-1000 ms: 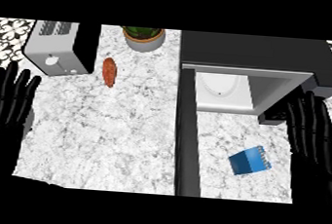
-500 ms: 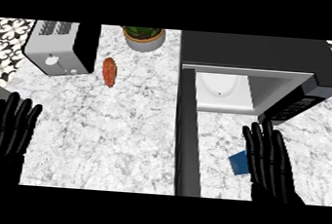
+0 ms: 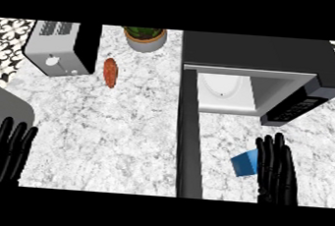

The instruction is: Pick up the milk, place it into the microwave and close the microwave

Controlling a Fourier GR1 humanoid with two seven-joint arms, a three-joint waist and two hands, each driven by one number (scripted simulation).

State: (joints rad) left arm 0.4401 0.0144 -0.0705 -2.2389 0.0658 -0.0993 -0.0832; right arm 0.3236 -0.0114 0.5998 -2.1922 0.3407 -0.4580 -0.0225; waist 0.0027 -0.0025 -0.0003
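As the right robot hand [image 3: 276,171] hovers open, milk [image 3: 243,164] lies just beside.

Speckled counter [image 3: 126,132]: toaster [image 3: 59,48], microwave [image 3: 255,54], milk [image 3: 244,164]

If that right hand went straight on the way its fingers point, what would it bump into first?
Probably the open microwave door, just ahead of the right hand; height is hard to judge. The milk sits beside it, not ahead.
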